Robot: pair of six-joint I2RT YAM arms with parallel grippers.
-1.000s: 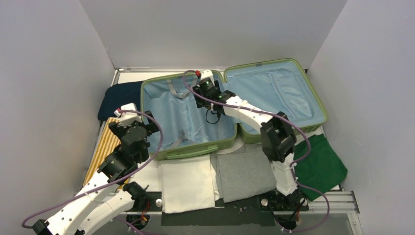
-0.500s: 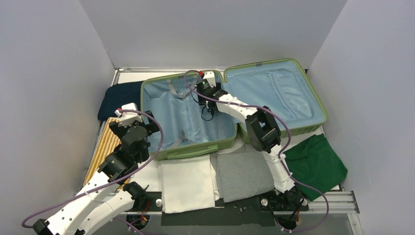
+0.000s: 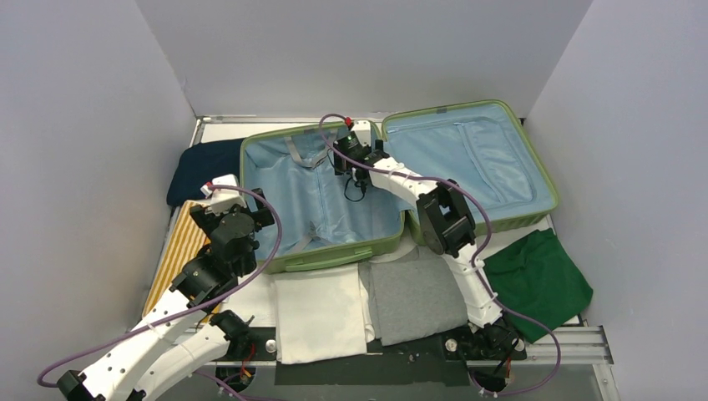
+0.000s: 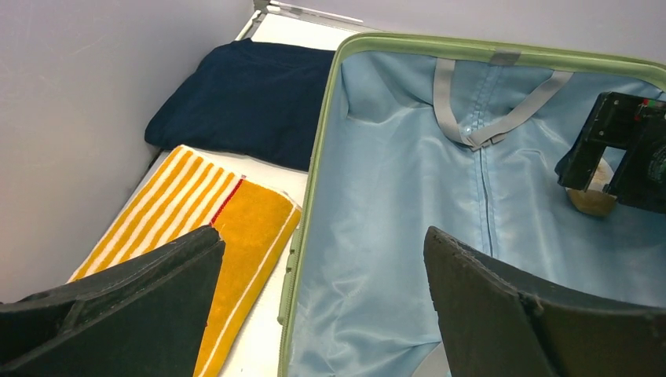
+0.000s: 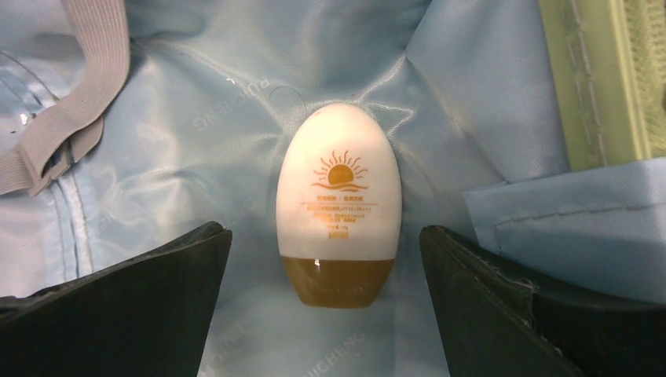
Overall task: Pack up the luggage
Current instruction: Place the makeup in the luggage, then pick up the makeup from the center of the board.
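– The luggage (image 3: 326,257) lies wide open on the tabletop (image 4: 255,338) in front of you. Both halves are flat with the light-blue lining facing up, and the lid half is on the right.

– And where is your right hand (image 5: 320,236)?

– It is inside the luggage's left half, at the far end, just beside the grey straps (image 4: 471,118). Its fingers stand apart. A white egg-shaped bottle (image 5: 338,181) with an orange sun print and a brown cap lies on the lining between them. You have a gap on each side of it, and neither finger touches it.

– What about your left hand (image 4: 322,243)?

– It is spread wide with nothing in it, hanging just outside the luggage's left rim toward the near end.

– What do you have lying around the luggage?

– To its left there is a navy folded cloth (image 3: 200,167) at the far end and a yellow striped towel (image 3: 179,246) nearer you, and the two meet edge to edge. Against the luggage's near wall a white cloth (image 3: 317,309) and a grey cloth (image 3: 417,296) lie side by side. A green cloth (image 3: 538,280) sits off the near corner of the right half.
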